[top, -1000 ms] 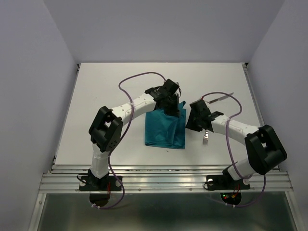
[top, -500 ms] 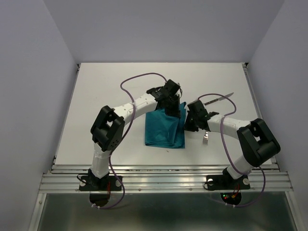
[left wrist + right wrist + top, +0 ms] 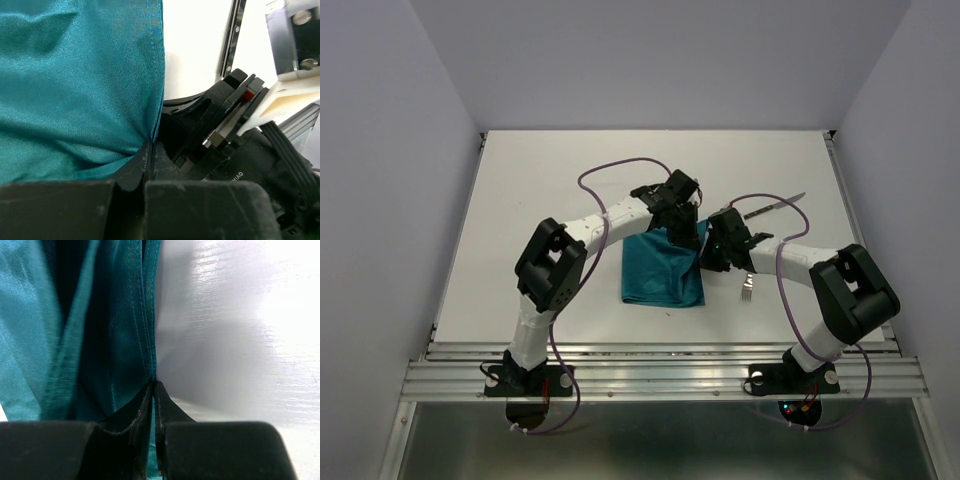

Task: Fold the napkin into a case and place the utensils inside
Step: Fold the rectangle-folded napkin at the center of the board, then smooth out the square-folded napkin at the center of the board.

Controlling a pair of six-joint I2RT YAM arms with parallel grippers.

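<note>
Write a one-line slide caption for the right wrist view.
Right gripper shut on the layered edge of the teal napkin, white table alongside.

My left pincer (image 3: 686,232) has no room to its right: my right pincer (image 3: 706,260) sits just beside it. The napkin (image 3: 658,272) covers the tabletop (image 3: 540,200) left of both. Right of my right pincer, the knife (image 3: 772,207) lies farther out and the fork (image 3: 748,290) nearer in. Beyond my left pincer and far to its left, bare tabletop gives free passage.
</note>
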